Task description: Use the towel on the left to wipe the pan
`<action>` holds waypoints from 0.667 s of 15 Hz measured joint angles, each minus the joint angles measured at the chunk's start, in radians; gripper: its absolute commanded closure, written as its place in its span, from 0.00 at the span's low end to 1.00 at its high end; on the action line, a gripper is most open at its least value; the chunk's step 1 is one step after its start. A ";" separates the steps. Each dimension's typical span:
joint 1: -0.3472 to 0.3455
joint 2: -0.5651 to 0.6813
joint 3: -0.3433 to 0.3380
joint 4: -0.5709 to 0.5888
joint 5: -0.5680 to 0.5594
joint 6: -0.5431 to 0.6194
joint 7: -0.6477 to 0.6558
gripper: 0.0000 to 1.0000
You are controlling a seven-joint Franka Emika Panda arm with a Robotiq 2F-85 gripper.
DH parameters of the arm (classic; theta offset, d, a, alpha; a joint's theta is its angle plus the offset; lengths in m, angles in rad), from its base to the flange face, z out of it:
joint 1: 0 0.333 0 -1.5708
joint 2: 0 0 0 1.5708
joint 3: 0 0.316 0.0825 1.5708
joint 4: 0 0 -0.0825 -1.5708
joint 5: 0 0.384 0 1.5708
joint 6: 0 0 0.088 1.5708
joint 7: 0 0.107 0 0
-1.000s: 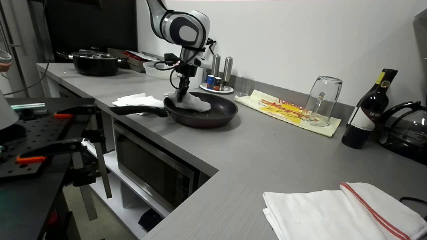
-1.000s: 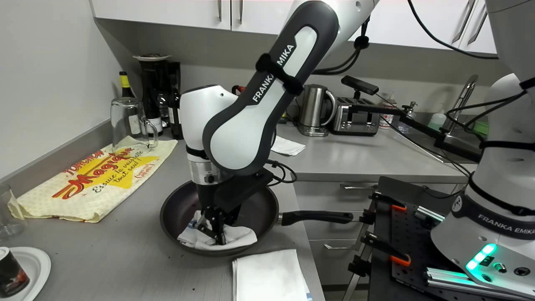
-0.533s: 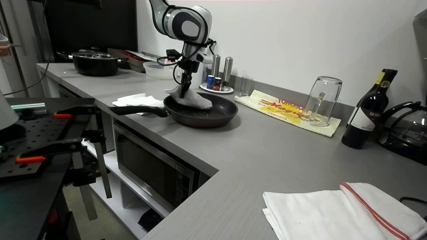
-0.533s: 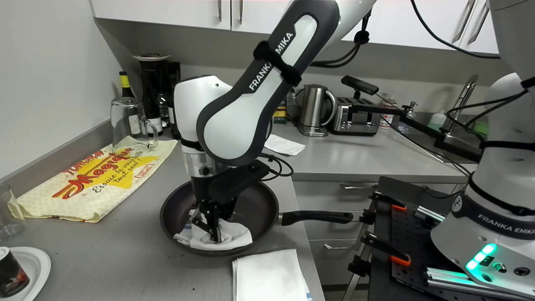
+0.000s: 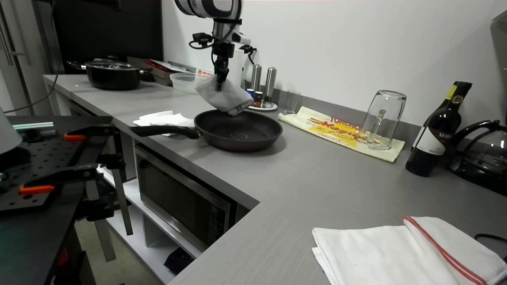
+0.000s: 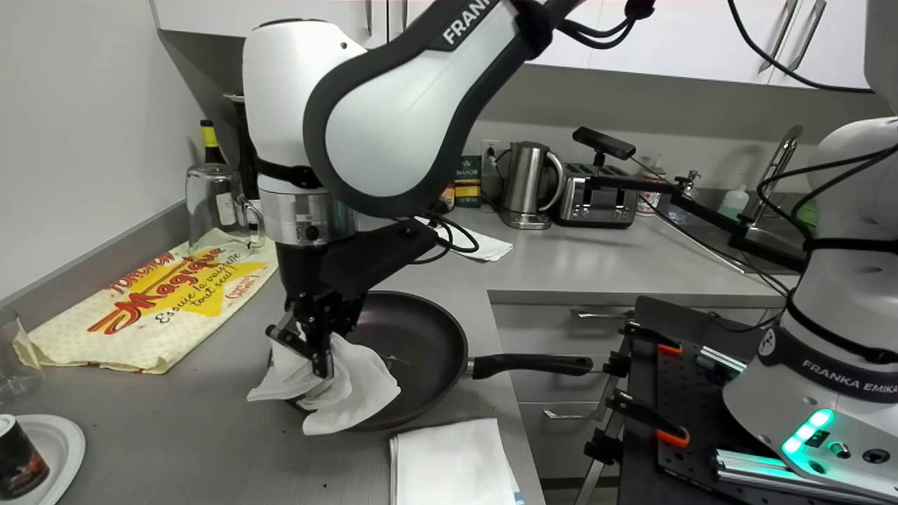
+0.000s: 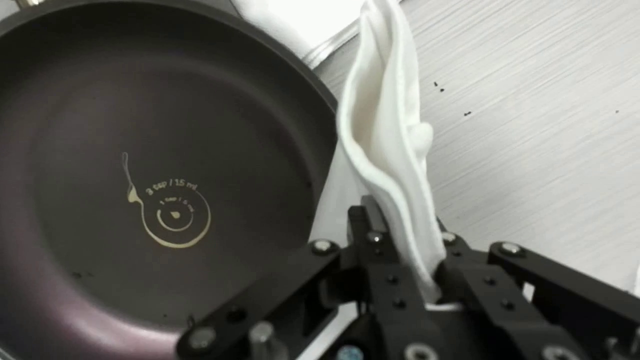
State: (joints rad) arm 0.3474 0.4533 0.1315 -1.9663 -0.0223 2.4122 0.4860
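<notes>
Pinches white cloth towel (image 6: 356, 391) between fingers of black metal gripper (image 7: 407, 237), above rim of round black frying pan (image 5: 247, 144). Note pan on grey countertop (image 5: 313, 186), with handle (image 6: 533, 363) reaching past edge.

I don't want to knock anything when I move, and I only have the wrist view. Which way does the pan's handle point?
Observer: In both exterior views the handle points toward the robot's base.
Operator: And how high am I?
Observer: In an exterior view the tool hangs higher than the pan; whether the towel it holds touches the pan, I can't tell.
Operator: Anything breakable to watch for?
Observer: For one, a glass mug stands on a printed cloth, off the side of the pan away from the handle.
</notes>
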 measured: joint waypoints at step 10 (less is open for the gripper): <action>0.094 -0.050 0.032 -0.092 -0.065 0.016 0.003 0.97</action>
State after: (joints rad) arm 0.4416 0.4035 0.1638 -2.0584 -0.0875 2.4286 0.4890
